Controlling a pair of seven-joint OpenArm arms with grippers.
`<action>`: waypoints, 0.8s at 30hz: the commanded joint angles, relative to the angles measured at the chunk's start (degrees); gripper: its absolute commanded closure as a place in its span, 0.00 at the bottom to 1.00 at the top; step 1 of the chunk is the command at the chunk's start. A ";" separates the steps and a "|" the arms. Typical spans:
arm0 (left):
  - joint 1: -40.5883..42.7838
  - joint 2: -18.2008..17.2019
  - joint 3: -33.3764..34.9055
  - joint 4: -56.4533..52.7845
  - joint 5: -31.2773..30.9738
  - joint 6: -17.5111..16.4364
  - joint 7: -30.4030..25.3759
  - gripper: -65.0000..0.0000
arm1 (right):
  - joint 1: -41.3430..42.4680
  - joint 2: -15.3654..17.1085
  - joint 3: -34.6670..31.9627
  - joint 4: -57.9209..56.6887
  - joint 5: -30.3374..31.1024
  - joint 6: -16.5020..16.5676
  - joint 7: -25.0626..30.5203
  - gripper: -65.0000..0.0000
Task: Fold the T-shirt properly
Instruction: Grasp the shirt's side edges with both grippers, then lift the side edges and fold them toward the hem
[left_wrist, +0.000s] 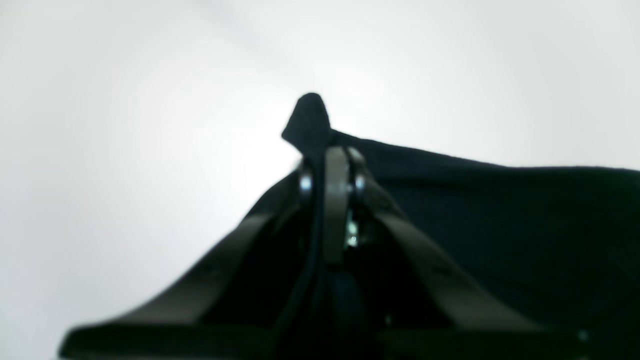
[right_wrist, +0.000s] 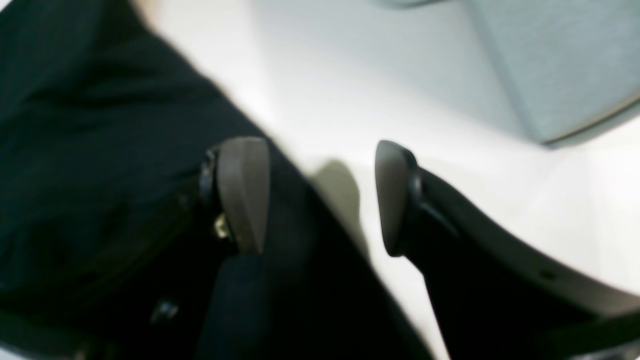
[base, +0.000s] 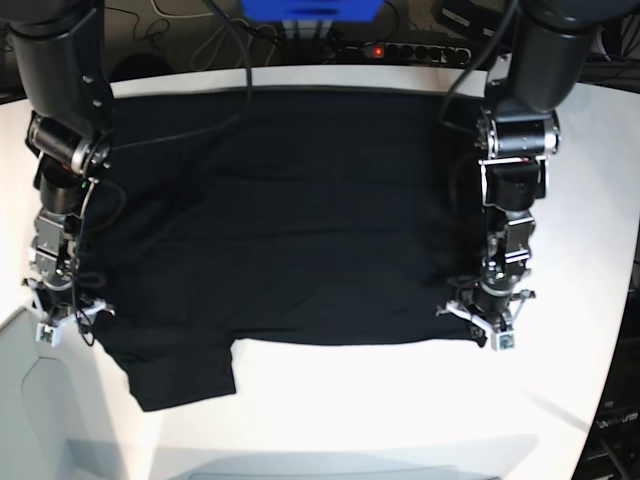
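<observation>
The black T-shirt (base: 290, 220) lies spread flat on the white table (base: 400, 400), with one sleeve (base: 185, 375) hanging toward the front left. No print shows. My left gripper (base: 487, 325) is at the shirt's front right corner. In the left wrist view it (left_wrist: 331, 155) is shut on a pinch of the black fabric (left_wrist: 310, 117), which pokes out past the tips. My right gripper (base: 60, 322) is at the shirt's left edge. In the right wrist view it (right_wrist: 320, 197) is open, one finger (right_wrist: 245, 195) over the shirt (right_wrist: 100, 150) and the other over bare table.
A power strip (base: 400, 48), cables and a blue object (base: 310, 8) sit behind the table's far edge. A grey surface (base: 30, 420) lies off the table's front left edge and also shows in the right wrist view (right_wrist: 565, 60). Bare white table lies in front of the shirt.
</observation>
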 joint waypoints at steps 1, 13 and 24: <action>0.57 -0.74 -0.03 -0.13 0.66 1.17 4.47 1.00 | 1.71 0.45 -0.18 -0.23 0.50 -0.29 1.90 0.47; 0.92 -0.65 -0.03 -0.13 0.66 1.17 4.56 1.00 | 1.80 0.10 -0.18 -1.28 0.58 -0.21 4.71 0.47; 0.92 -0.65 -0.03 -0.13 0.66 1.26 4.56 1.00 | 1.27 -1.05 -0.27 -0.14 0.41 -0.21 5.68 0.47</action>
